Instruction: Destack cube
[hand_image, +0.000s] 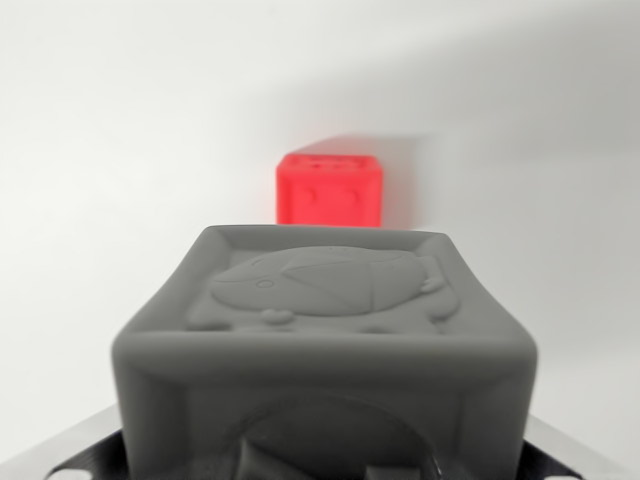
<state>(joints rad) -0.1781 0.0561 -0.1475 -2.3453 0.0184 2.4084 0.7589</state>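
A grey cube (325, 340) with a raised animal figure on its top face fills the lower half of the wrist view, very close to the camera. My gripper (325, 462) sits at the bottom edge, shut on the grey cube. Its fingers are mostly hidden behind the cube; only dark and metal parts show at the bottom corners. Beyond the grey cube, a red cube (330, 190) stands on the white surface, slightly blurred, apart from the grey one. The red cube's lower part is hidden by the grey cube's far edge.
A plain white surface (110, 150) spreads on all sides of the red cube. A soft shadow falls to the right behind the red cube.
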